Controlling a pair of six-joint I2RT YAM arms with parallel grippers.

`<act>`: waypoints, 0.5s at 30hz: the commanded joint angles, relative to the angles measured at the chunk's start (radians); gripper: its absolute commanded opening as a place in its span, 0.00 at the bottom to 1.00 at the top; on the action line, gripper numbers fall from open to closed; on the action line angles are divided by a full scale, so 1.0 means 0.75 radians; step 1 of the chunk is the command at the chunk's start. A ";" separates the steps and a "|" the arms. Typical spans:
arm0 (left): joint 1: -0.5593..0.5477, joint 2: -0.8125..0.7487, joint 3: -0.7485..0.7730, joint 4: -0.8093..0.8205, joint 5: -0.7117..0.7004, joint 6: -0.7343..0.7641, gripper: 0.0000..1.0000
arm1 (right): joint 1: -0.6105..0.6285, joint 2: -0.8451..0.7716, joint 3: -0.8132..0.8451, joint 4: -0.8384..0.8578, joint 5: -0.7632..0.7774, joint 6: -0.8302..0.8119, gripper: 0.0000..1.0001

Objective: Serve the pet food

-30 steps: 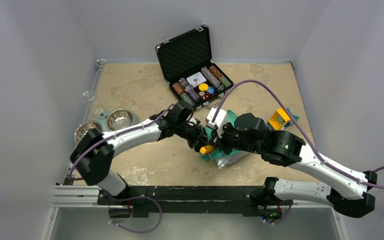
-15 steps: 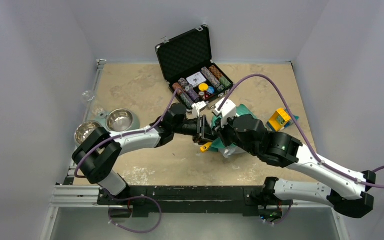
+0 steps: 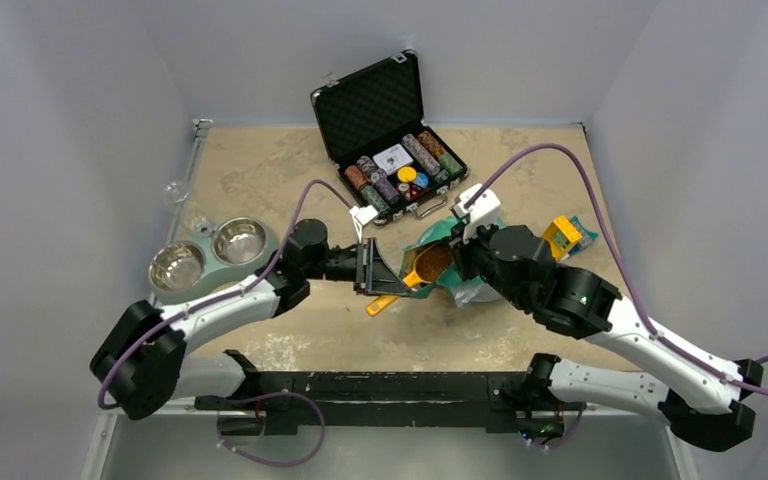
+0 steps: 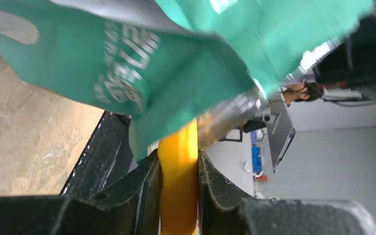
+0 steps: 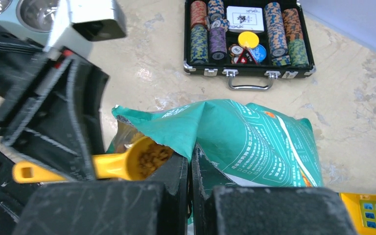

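Left gripper [image 4: 178,169] clamps our yellow scoop [image 5: 122,165] of kibble [image 5: 152,156] at the teal pouch [image 5: 254,142] our right gripper [image 5: 191,169] pinches, poker-chip case [image 3: 368,105] upper centre.

Top external: looks down and forward from high above and behind arm bases, far enough for whole table [image 3: 260,190]; case [image 3: 385,130] at 12 o'clock, steel bowls [image 3: 240,240] at 9 o'clock.
Left wrist: sits very close, looks along left fingers [image 4: 142,191] up under pouch [image 4: 103,73].
Right wrist: close, tilts down past right fingers [image 5: 174,171]; case at 12 o'clock, bowls at 11 o'clock.
Shared by all three: pouch, yellow scoop [image 5: 117,165].
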 commanded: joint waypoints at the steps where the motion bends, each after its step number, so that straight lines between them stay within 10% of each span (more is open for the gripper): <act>1: 0.020 -0.200 -0.018 -0.220 0.024 0.144 0.00 | -0.031 -0.087 -0.024 0.148 0.079 -0.084 0.00; 10: 0.022 -0.334 -0.117 -0.244 -0.031 -0.067 0.00 | -0.029 -0.115 -0.011 0.078 0.017 -0.085 0.00; 15: 0.034 -0.222 -0.141 0.166 -0.016 -0.266 0.00 | -0.029 -0.118 -0.011 0.075 -0.022 -0.070 0.00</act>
